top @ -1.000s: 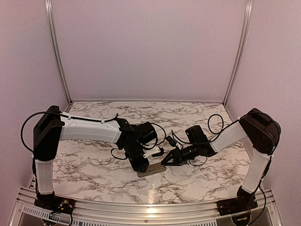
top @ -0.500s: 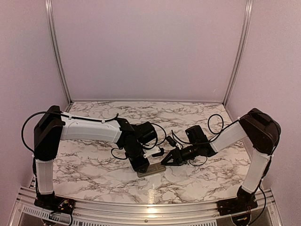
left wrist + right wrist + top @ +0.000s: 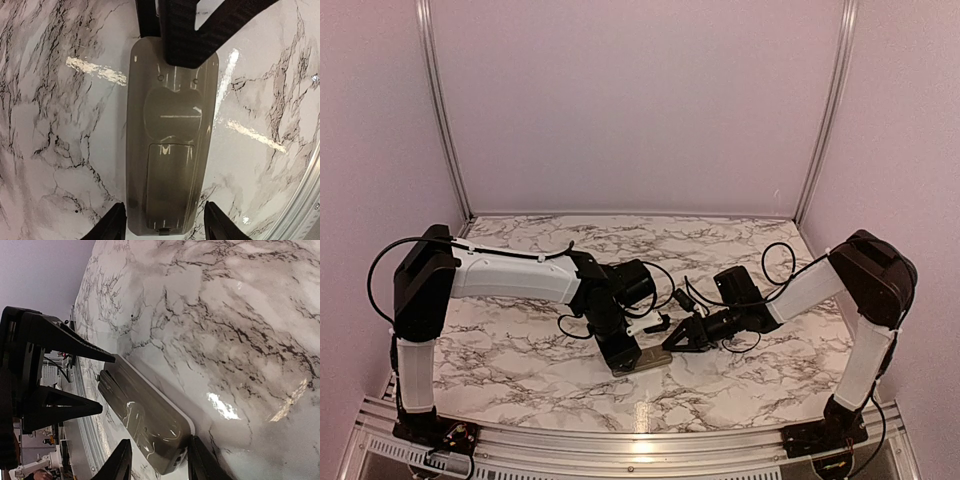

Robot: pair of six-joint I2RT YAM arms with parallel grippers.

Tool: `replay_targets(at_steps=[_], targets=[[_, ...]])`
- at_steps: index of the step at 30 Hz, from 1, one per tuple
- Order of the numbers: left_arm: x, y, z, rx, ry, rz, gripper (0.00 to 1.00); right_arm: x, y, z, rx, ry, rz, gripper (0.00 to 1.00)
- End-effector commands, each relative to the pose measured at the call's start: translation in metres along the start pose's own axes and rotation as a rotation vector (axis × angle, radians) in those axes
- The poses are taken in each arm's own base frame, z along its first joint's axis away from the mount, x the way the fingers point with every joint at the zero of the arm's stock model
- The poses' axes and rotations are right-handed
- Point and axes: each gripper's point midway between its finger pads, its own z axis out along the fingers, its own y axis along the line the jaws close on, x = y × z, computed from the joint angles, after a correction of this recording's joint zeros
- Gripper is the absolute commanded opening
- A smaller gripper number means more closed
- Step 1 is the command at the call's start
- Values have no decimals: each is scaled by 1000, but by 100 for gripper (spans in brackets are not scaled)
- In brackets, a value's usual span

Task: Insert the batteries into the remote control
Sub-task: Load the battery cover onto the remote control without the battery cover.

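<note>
The remote control (image 3: 170,150) lies face down on the marble table, its tan-grey back up, with a battery cover panel in place at its near end. It also shows in the top view (image 3: 645,359) and the right wrist view (image 3: 142,422). My left gripper (image 3: 165,227) is open, its fingers (image 3: 112,225) straddling one end with a gap on each side. My right gripper (image 3: 160,465) is open, its fingers (image 3: 200,460) on either side of the opposite end. In the top view the left gripper (image 3: 620,352) and right gripper (image 3: 672,343) meet over the remote. No batteries are in view.
The aluminium rail (image 3: 640,440) runs along the table's near edge, close to the remote. Black cables (image 3: 685,298) loop behind the two wrists. Pink walls with metal posts close in the back and sides.
The left gripper has shifted very slightly over the remote. The remote and the right gripper have not visibly moved.
</note>
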Motion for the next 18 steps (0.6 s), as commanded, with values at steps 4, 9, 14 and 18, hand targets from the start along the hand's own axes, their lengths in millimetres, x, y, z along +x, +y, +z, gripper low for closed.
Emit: replay_targets(at_steps=[4,9,14,18], targets=[[-18,4,-27,-45,-77,9,58,-3,5,4,-13,4,-20,38],[-30,4,-50,-61,-154,13,64,-3,5,3,-10,0,-23,38],[-22,13,-54,-84,-173,-6,66,-4,5,3,-10,-3,-24,38],[-14,21,-42,-106,-144,-20,66,-4,6,3,-11,-1,-24,38]])
